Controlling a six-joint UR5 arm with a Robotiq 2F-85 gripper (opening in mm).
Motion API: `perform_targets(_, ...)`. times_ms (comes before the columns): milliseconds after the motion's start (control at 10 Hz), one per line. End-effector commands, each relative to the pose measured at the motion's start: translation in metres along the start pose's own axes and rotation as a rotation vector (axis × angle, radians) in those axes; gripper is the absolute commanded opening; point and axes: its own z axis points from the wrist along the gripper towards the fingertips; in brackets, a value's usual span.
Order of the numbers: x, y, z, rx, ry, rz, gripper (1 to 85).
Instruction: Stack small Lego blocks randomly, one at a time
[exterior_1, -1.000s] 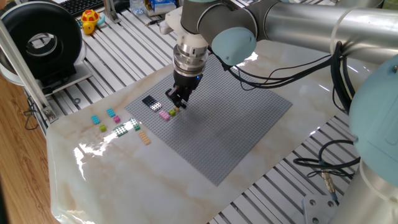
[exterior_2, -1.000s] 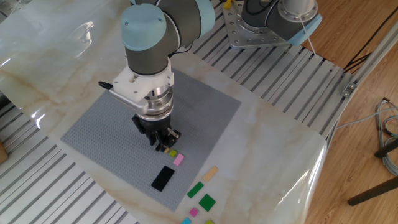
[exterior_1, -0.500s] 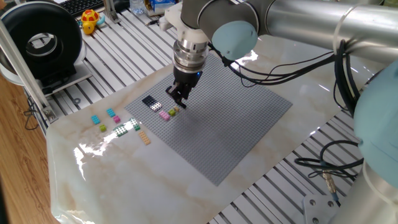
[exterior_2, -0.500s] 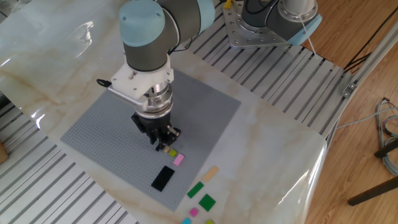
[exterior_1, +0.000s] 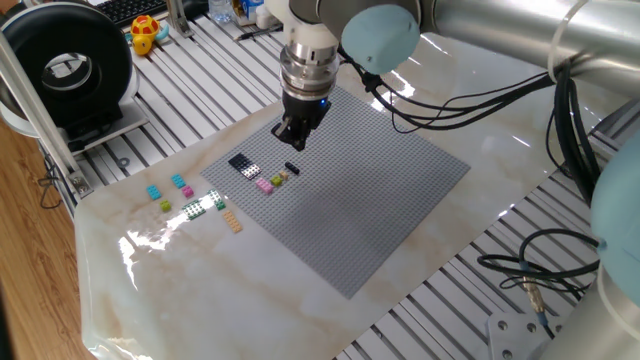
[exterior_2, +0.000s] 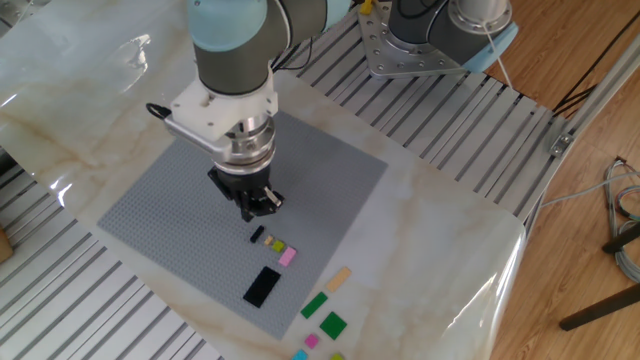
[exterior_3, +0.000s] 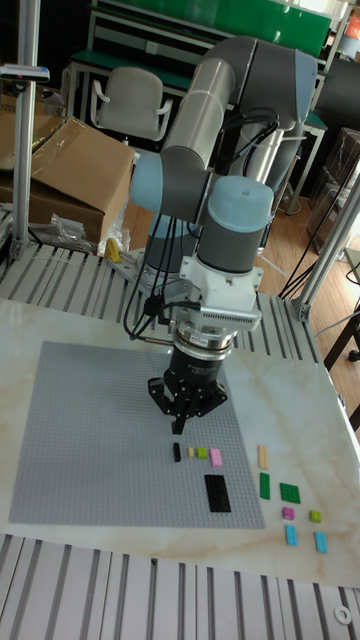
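My gripper (exterior_1: 291, 137) (exterior_2: 255, 207) (exterior_3: 180, 428) hangs closed just above the grey baseplate (exterior_1: 380, 190), holding nothing. Right below it a tiny black block (exterior_1: 291, 168) (exterior_2: 257, 235) (exterior_3: 177, 452) sits on the plate. It heads a short row with a tan-olive block (exterior_2: 268, 241), a lime block (exterior_3: 202, 453) and a pink block (exterior_1: 265, 185) (exterior_3: 216, 457). A longer black block (exterior_2: 263, 286) (exterior_3: 217, 492) lies near the plate's edge. Off the plate lie loose cyan (exterior_1: 153, 192), green (exterior_2: 332, 325), tan (exterior_2: 339, 278) and pink (exterior_3: 288, 514) blocks.
The plate lies on a marble-look sheet (exterior_1: 190, 270) over a slatted aluminium table. A black round device (exterior_1: 65, 70) stands at the far corner in one fixed view. Cables (exterior_1: 470, 100) trail from the arm above the plate's far side.
The gripper has lifted off the row of blocks. The tiny black block it hid now stands uncovered at the row's end.
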Motion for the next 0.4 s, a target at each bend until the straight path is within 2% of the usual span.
perform_targets(0,-0.0015,-0.0008,-0.0115,-0.002,-0.004,0.034,1.3)
perform_targets(300,0.0011,-0.0021,-0.009,0.003,0.01,0.035,1.3)
